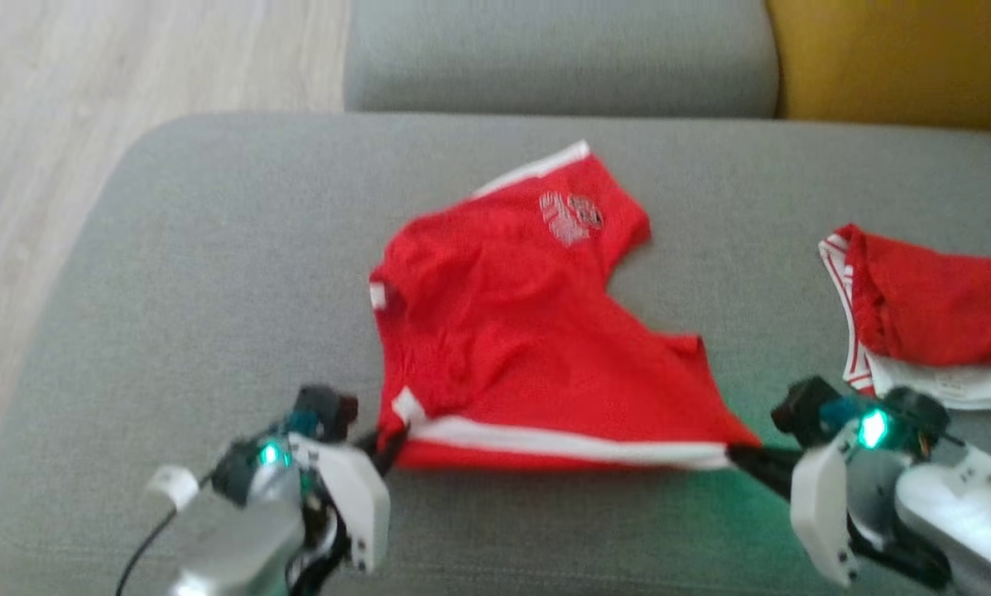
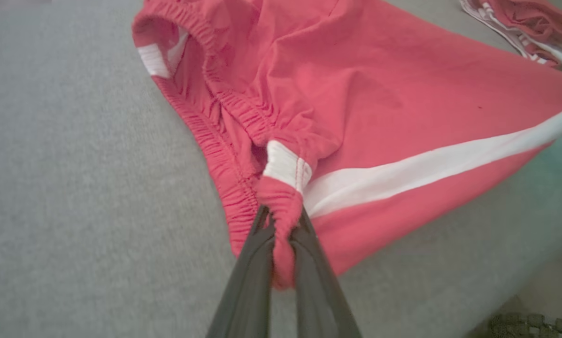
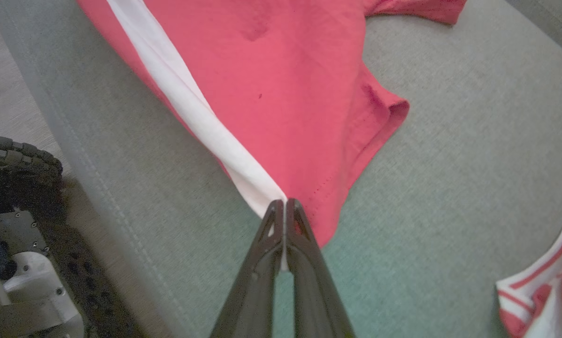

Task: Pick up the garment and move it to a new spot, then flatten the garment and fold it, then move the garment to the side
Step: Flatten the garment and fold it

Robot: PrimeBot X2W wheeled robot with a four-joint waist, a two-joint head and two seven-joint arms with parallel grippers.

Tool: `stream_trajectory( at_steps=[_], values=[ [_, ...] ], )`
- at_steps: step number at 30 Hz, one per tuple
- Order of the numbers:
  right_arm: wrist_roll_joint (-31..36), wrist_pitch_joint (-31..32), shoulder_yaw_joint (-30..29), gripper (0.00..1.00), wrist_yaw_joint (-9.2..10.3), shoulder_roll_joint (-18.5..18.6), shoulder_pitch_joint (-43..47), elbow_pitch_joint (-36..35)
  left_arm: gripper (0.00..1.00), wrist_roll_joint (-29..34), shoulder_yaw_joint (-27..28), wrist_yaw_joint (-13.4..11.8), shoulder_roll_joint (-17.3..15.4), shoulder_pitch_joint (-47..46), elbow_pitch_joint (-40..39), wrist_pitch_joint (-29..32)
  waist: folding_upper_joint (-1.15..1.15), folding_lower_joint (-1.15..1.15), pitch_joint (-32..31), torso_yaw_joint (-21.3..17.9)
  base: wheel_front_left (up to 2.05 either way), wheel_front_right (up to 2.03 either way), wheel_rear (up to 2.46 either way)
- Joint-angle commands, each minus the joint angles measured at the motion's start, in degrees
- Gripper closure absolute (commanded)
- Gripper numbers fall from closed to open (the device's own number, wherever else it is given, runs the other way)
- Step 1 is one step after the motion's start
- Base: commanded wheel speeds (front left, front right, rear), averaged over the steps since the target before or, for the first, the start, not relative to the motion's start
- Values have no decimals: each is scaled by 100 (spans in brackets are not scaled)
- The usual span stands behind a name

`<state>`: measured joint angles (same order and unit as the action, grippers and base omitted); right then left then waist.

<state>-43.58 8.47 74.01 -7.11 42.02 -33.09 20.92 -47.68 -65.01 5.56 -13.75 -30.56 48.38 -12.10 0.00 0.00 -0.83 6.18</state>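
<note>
Looks to me like you're in the flatten part: the shorts (image 1: pixel 528 331) lie on the grey sofa cushion (image 1: pixel 214 273) with the near edge pulled into a straight line between your two grips. It isn't smooth yet, and nothing's folded.

Left fingers (image 2: pixel 250 272) are pinched on the bunched end of the elastic waistband (image 2: pixel 224 94), with a wad of red cloth squeezed between them. That's the 7 o'clock corner of the shorts in the head view. Right fingers (image 3: pixel 262 253) are pressed tight together on the leg hem, right where the white stripe (image 3: pixel 191 103) ends, at the 5 o'clock corner. The rest of the fabric fans away from both grips toward 12 o'clock. The far leg with the logo sits at about 1 o'clock, and the far part looks rumpled.

For the next move, I'd guess you want to keep that near edge taut and drag toward 6 o'clock so the far part smooths out. Pull evenly, because the left grip is on a thick wad and the right only has a thin corner.

Watch the other red garment (image 1: pixel 934 306) at 3 o'clock. It's near your right arm but apart from the shorts.
</note>
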Motion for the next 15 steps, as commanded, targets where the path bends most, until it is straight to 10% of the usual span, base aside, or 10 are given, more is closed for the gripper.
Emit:
stream_trajectory(
  at_steps=[1, 15],
  values=[
    [-123, 75, -67, 100, -37, 275, 104, -236, 100, -61, 138, -53, -229, -50, -236, 21, 0, 0, -158, 68, 0, 0, 0],
    [-763, 310, -68, 100, -37, 982, 151, -1199, 100, -391, 348, -916, -1161, 742, -2719, 498, 0, 0, -312, 286, 0, 0, 0]
  ],
)
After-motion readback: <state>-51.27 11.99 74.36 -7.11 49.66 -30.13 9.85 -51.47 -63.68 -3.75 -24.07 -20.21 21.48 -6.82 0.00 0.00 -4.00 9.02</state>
